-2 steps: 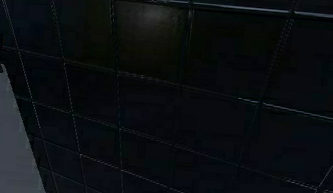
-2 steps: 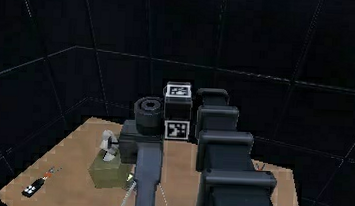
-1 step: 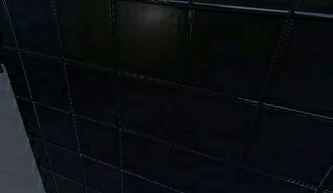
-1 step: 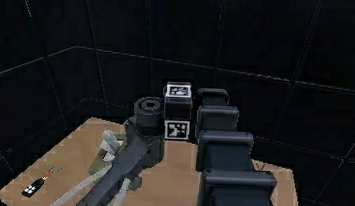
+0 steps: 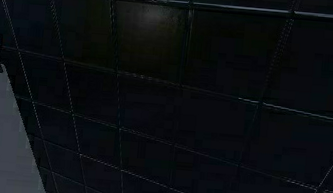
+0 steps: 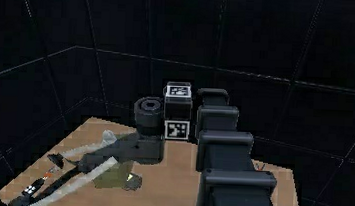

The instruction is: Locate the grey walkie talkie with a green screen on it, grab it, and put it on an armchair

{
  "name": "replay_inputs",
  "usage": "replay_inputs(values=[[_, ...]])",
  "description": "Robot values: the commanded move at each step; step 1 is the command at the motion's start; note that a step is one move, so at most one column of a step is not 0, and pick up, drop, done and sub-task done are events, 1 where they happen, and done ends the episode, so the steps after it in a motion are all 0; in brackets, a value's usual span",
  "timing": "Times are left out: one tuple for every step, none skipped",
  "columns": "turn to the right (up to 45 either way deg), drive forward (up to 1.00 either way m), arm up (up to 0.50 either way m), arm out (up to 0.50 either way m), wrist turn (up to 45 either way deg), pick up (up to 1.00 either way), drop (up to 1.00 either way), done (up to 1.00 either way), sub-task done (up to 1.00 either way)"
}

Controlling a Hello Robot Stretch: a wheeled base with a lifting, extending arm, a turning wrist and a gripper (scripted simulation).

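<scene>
Arm: dark square segmented arm bar, rising from the arm side view's bottom edge.
Wrist: two small white marker squares stacked at its far end.
Gripper: dark-bodied two-finger gripper, fingers angled lower left; whether it holds anything can't be told.

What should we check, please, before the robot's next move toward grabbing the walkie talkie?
1. End effector reaches out above the wooden table: ok.
2. Target confirmed: cannot tell; an olive-grey blob lies beside the gripper, but a green screen cannot be made out.
3. Whether the end effector holds anything: cannot tell, since things lie on the table at it.
4. Uncluttered grasp area: not ok; a small dark thing lies near the table's edge.
5. Contact with the blob: cannot tell.
</scene>
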Motion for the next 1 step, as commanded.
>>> replay_inputs(values=[[0.0, 0.00, 0.00, 0.00, 45.0, 0.00, 0.00, 0.00, 0.00]])
